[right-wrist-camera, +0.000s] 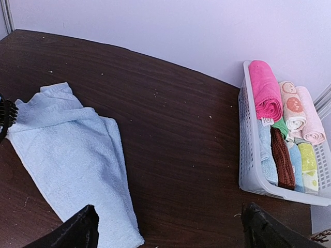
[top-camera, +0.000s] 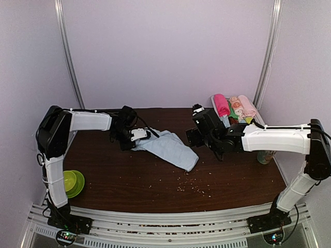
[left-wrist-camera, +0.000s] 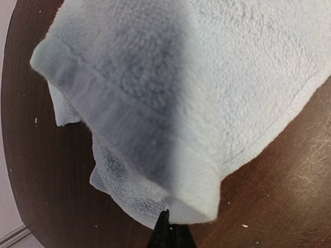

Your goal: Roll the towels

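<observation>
Pale blue towel (top-camera: 170, 147) rumpled at the middle of the bench (top-camera: 129, 181), left jaws clenched on its left end; right jaws released, hovering nearby. Pink towel (right-wrist-camera: 266, 90) lies rolled in the basket (right-wrist-camera: 248, 175), far right corner. Likely step: straightening; rolling next calls for a flat spread.

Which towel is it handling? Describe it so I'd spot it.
On the dark brown table, near its middle, lies the pale blue towel, one end in the left tool. It alone lies loose; the others sit in the white basket.
</observation>
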Available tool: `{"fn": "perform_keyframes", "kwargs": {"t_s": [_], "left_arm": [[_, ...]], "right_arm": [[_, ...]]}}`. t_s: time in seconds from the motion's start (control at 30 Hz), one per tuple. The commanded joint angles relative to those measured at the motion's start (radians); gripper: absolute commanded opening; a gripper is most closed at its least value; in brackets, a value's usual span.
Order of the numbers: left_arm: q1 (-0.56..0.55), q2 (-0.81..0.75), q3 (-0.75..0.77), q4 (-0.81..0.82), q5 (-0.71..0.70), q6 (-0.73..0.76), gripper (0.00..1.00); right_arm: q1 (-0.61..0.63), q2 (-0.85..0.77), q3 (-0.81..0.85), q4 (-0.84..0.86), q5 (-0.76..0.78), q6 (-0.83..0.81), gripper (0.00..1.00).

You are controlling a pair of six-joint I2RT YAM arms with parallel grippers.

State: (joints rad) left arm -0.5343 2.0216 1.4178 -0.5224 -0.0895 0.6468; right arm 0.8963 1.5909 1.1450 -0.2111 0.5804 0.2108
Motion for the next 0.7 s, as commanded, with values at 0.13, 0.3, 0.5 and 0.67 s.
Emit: {"fn": "perform_keyframes", "kwargs": {"t_s": [0.13,0.3,0.5,0.67], "left_arm": [[-0.004,-0.081,0.201,-0.222,0.259,-0.081,0.00],[-0.004,-0.116,0.382,-0.385,0.487,-0.159,0.00],[-0.003,-0.085,0.536,-0.499,0.727,-0.252,0.00],[-0.003,-0.027,0.623,-0.548,0.908,-0.338,0.00]], "right_arm": [[-0.001,-0.073,-0.059,0.097,-0.030,-0.112,0.91],[0.002,-0.127,-0.117,0.162,-0.145,-0.215,0.88],[0.073,-0.090,-0.145,0.289,-0.253,-0.352,0.85],[0.154,0.000,-0.097,0.386,-0.223,-0.391,0.83]]}}
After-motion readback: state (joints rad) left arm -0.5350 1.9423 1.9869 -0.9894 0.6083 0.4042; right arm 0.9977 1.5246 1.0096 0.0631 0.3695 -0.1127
